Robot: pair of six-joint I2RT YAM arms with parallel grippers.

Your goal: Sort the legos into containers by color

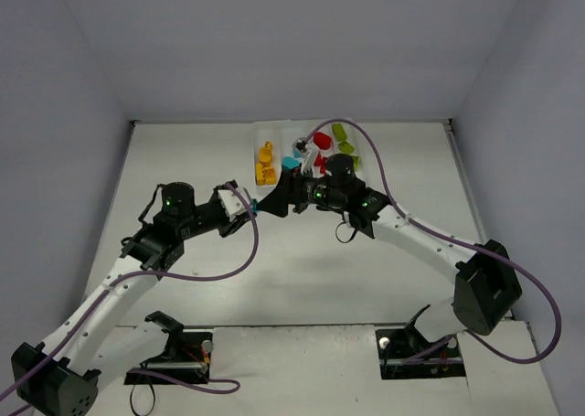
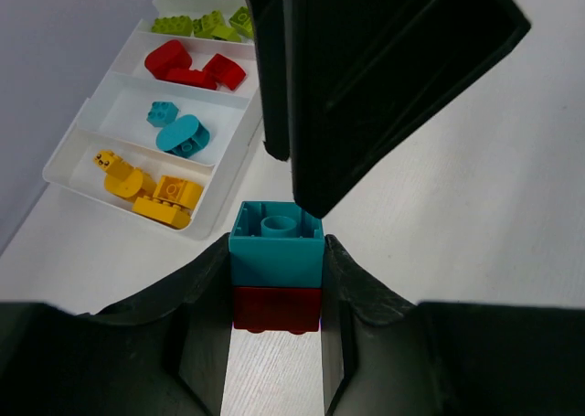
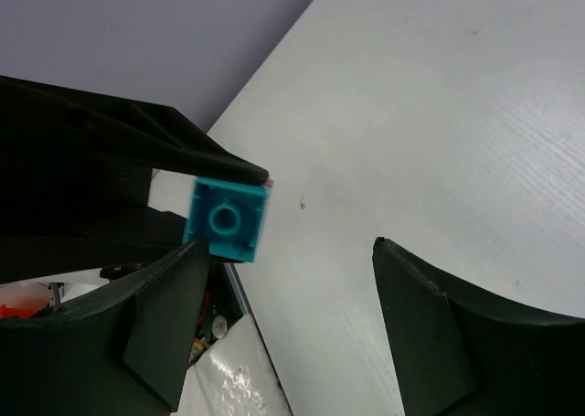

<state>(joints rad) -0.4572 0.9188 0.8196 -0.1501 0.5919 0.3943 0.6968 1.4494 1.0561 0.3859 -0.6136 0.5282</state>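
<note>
My left gripper [image 2: 276, 244] is shut on a stacked lego: a cyan brick [image 2: 276, 247] on a red brick [image 2: 276, 308], held above the table beside the white tray [image 2: 224, 174]. My right gripper [image 3: 291, 244] is open; its left finger is next to the cyan brick [image 3: 226, 219], and its fingers [image 2: 384, 69] hang just beyond the stack. In the top view both grippers meet [image 1: 259, 206] [image 1: 281, 201] in front of the tray [image 1: 274, 126]. The tray's compartments hold green [image 2: 206, 23], red [image 2: 192, 64], cyan [image 2: 178, 131] and yellow [image 2: 151, 192] legos.
White walls close the table at the back and sides [image 1: 292, 69]. Purple cables [image 1: 247, 251] loop from both arms over the table. The arm bases [image 1: 174, 352] stand at the near edge.
</note>
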